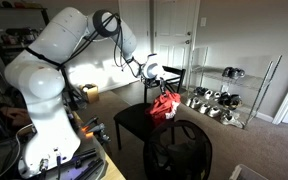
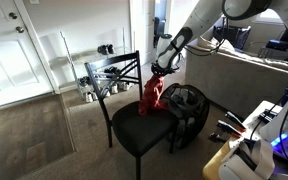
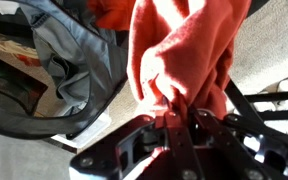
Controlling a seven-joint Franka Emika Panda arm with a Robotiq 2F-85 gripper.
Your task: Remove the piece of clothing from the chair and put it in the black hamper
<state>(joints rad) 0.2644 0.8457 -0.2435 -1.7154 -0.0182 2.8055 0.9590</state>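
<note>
- Red clothing (image 1: pixel 165 106) hangs bunched from the jaws, clamped tight on its top — at the chair's (image 2: pixel 134 128) edge;
- black hamper (image 1: pixel 180 152) stands just beside the chair

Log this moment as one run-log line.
gripper: shut on red garment | garment: hanging over chair | black hamper: beside chair, garment not in yet

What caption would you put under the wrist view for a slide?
Gripper shut on a hanging red garment, with the black hamper just beside it.
</note>
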